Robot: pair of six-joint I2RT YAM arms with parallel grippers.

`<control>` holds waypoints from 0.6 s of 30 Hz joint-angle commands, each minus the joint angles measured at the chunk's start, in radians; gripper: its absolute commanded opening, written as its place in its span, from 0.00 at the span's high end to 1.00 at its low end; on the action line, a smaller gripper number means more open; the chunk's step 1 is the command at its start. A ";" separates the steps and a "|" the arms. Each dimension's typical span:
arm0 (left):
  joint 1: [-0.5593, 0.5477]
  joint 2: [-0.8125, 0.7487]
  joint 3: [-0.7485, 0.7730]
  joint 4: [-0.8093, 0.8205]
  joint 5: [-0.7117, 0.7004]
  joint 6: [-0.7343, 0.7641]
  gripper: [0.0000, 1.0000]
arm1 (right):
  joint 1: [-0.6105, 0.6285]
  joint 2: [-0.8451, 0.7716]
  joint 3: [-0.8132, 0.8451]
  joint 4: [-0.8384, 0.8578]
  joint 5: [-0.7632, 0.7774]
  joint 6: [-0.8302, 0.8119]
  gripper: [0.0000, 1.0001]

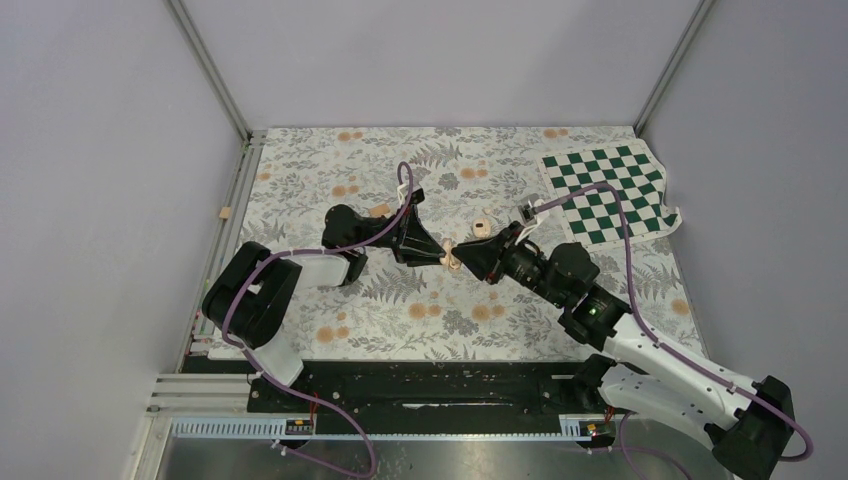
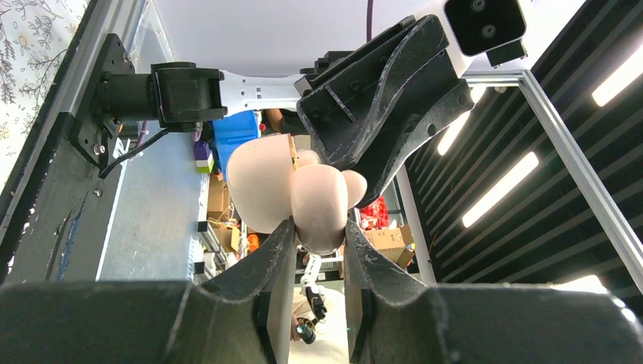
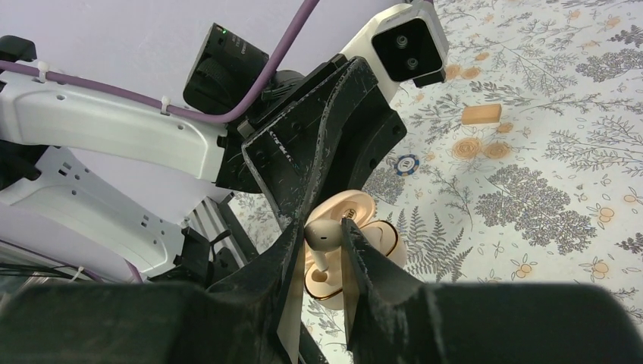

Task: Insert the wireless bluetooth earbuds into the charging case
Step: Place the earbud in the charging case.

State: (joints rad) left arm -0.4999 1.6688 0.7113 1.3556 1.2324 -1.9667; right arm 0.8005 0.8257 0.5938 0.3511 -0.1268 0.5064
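Above mid-table, left gripper (image 2: 318,227) clamps the opened charging case (image 2: 261,186); right gripper (image 3: 322,231) pinches one earbud (image 3: 322,237), insertion outstanding.

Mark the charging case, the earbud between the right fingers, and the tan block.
charging case (image 2: 322,203): left wrist view, rounded outer shell.
earbud (image 3: 321,236): right wrist view, its rounded head.
tan block (image 3: 481,114): right wrist view, middle of its top face.

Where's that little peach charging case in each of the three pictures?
Top external: charging case mid-table, between the two arms' tips.
Left wrist: centre, clamped in the left gripper.
Right wrist: lower centre, open, behind the right gripper and its earbud.
Shared landmark: the floral table cover.
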 commanded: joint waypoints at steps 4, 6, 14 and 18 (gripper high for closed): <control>-0.004 -0.037 0.018 0.079 0.009 -0.009 1.00 | 0.007 -0.030 0.007 0.057 -0.008 0.001 1.00; -0.005 -0.037 0.019 0.079 0.006 -0.011 1.00 | 0.007 -0.043 -0.002 0.054 -0.001 0.000 1.00; -0.005 -0.027 0.028 0.094 -0.013 -0.040 1.00 | 0.008 -0.064 -0.027 0.071 0.012 0.003 1.00; -0.005 -0.021 0.031 0.100 -0.039 -0.073 1.00 | 0.007 -0.070 -0.012 0.083 0.032 0.003 1.00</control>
State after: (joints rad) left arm -0.5007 1.6688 0.7113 1.3621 1.2263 -2.0048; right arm 0.8005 0.7753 0.5705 0.3660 -0.1215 0.5121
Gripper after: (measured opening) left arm 0.247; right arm 0.275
